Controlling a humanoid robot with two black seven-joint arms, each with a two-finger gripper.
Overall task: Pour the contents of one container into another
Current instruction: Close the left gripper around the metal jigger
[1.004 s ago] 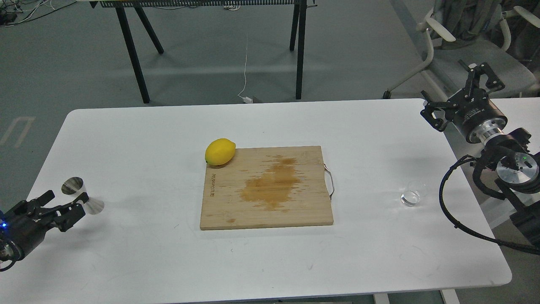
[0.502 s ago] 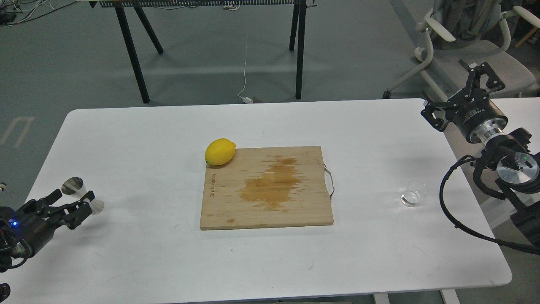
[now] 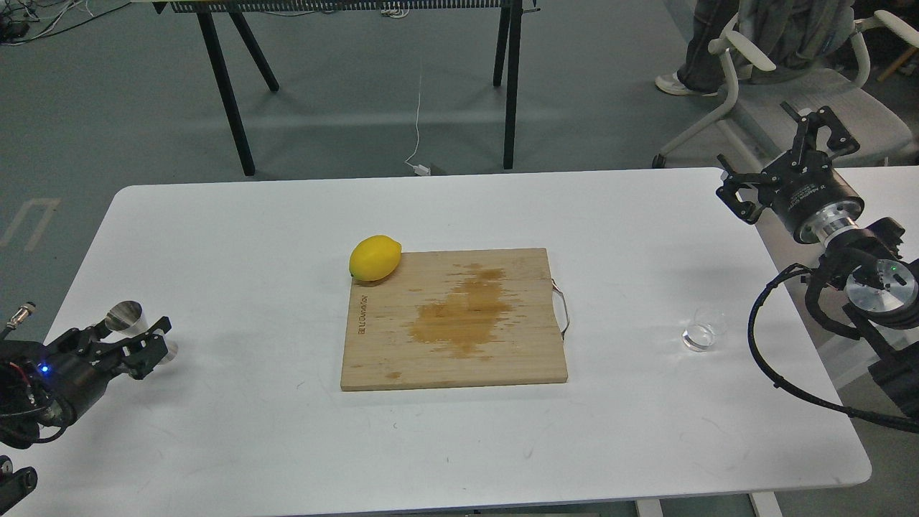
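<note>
The steel jigger (image 3: 126, 318) stands upright near the table's left edge, one cone mouth facing up. My left gripper (image 3: 129, 332) is open around it, one finger on each side of the narrow waist, and its right finger hides most of the jigger's other cone. The clear glass tumbler (image 3: 700, 334) stands upright on the right side of the table, apart from everything. My right gripper (image 3: 767, 149) hangs open and empty above the table's far right corner, well behind the tumbler.
A bamboo cutting board (image 3: 454, 319) with a brown wet stain lies mid-table, a lemon (image 3: 374, 258) at its far left corner. A second white table (image 3: 887, 188) adjoins on the right. An office chair (image 3: 793, 86) and a person's legs (image 3: 700, 50) are behind.
My left gripper has moved forward and right, so its fingers now flank the jigger. A person's legs have appeared at the top right. The right arm and tumbler have not moved.
</note>
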